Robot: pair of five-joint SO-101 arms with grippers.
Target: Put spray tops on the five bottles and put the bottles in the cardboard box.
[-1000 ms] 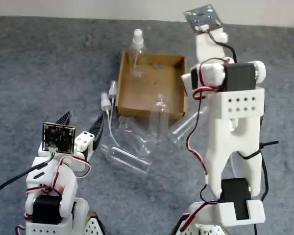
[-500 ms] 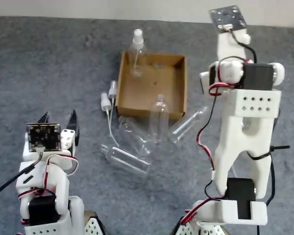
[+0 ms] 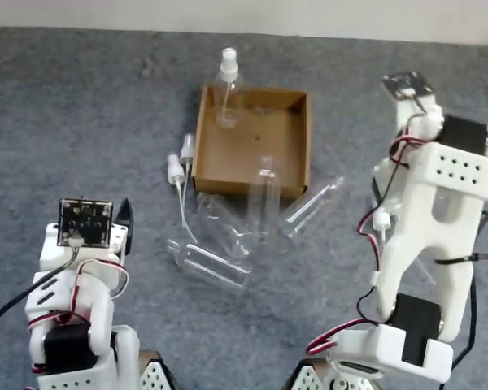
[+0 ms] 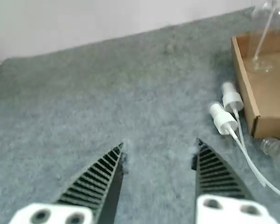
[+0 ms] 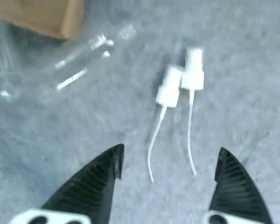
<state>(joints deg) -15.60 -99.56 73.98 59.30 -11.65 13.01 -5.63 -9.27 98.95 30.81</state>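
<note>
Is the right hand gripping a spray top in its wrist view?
No, the right hand is open and empty, with two spray tops lying loose ahead of it.

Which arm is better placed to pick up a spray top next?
Right. Two spray tops lie straight ahead of the open right gripper. The left gripper is open, but its nearest tops lie off to one side.

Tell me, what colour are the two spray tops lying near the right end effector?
The spray tops are white; the right wrist view shows them best.
</note>
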